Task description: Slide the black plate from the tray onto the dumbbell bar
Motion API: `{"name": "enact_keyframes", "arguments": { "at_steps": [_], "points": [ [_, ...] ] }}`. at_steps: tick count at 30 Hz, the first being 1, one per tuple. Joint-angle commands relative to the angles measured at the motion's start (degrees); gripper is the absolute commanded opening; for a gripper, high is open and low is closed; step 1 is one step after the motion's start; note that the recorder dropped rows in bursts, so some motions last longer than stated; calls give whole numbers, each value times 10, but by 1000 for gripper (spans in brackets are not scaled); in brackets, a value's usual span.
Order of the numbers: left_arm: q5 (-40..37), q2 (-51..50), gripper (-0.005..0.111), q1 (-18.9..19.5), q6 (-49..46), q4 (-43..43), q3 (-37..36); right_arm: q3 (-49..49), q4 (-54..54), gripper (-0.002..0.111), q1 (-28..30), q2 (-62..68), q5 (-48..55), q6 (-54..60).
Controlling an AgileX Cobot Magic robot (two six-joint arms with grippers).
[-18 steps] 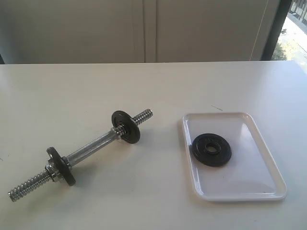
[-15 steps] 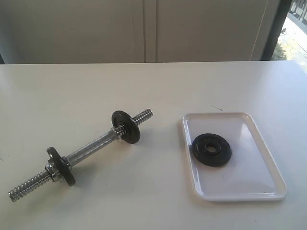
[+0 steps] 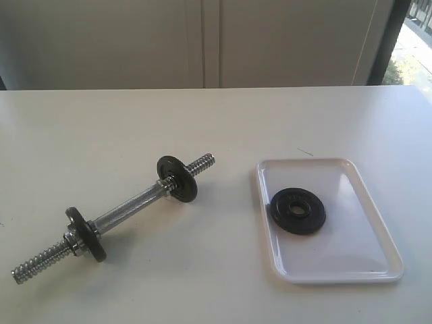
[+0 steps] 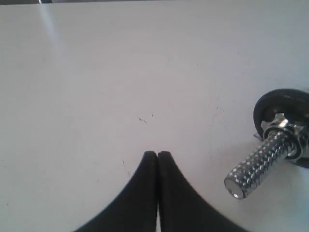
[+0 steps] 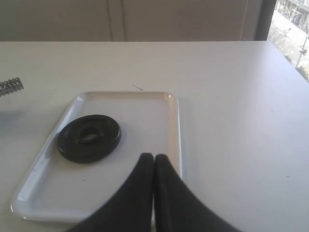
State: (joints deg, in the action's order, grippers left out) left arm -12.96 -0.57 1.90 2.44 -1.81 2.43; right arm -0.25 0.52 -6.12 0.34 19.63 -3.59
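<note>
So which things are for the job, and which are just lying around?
For the job: round matte-black plate lying flat in the white rectangular plastic tray; chrome threaded dumbbell bar; shut black left gripper; shut black right gripper.
Just lying about: two black discs already on the bar; white table.

White table [image 3: 135, 121], plain, matte. White tray [image 3: 307, 162] lay flat on it, long sides running away from exterior camera. Dumbbell bar [image 3: 128, 206] lay on tabletop left of tray in exterior view, apart from it, set diagonally. One threaded end pointed toward tray's far corner; other end lay well away from tray. Two black discs [image 3: 177, 178] on bar stood on edge against tabletop. Thin dark mark [image 3: 306, 152] on tabletop just beyond tray's far rim.
</note>
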Motion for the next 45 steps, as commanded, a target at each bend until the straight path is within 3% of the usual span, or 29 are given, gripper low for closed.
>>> {"name": "enact_keyframes", "arguments": {
  "at_steps": [1, 8, 10, 15, 45],
  "points": [
    [-4, -54, 0, -12, 2, -5, 98, 3, -1, 0, -2, -3, -4, -2],
    [22, -189, 0, -127, 2, -5, 335, 3, -1, 0, -2, -3, -4, -2],
    [53, -221, 0, -172, 2, -5, 369, 3, -1, 0, -2, -3, -4, -2],
    [84, -254, 0, -227, 2, -5, 385, 3, -1, 0, -2, -3, -4, -2],
    [102, -254, 0, -227, 2, -5, 385, 3, -1, 0, -2, -3, -4, -2]
  ]
}}
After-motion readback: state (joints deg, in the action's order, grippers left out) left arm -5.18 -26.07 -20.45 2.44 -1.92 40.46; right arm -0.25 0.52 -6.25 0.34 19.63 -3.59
